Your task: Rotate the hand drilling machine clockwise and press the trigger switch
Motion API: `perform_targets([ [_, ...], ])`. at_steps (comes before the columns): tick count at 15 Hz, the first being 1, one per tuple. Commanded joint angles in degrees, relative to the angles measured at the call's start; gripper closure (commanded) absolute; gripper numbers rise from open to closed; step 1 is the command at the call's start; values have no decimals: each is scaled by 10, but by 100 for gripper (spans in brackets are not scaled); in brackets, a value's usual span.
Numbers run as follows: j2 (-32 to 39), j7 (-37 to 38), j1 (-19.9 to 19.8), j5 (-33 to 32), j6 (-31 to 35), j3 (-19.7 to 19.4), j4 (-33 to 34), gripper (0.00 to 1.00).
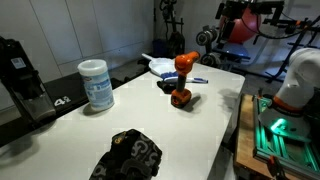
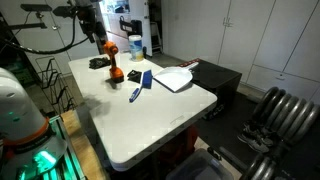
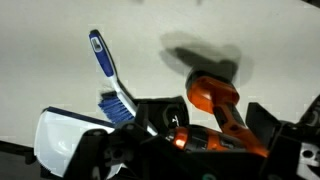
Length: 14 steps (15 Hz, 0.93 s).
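"One white table [image 2: 150,125] carries everything?"
"Yes. The gripper [image 2: 102,44] hangs over it with the fingers spread wide, and they hold nothing."
"Where is the hand drilling machine [image 1: 183,78]?"
"It stands upright on its foot near the middle of the table. The white canister [image 1: 97,84] stands closer to one edge. The blue brush [image 2: 138,88] lies near the drill."
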Motion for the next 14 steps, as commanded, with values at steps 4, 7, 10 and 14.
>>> perform_targets([
  [4,2,1,1,0,-6,0,10,0],
  [7,11,-21,10,4,6,-6,11,0],
  [10,68,-126,33,0,4,-23,56,0],
  [14,148,-230,52,-5,-7,-31,124,0],
])
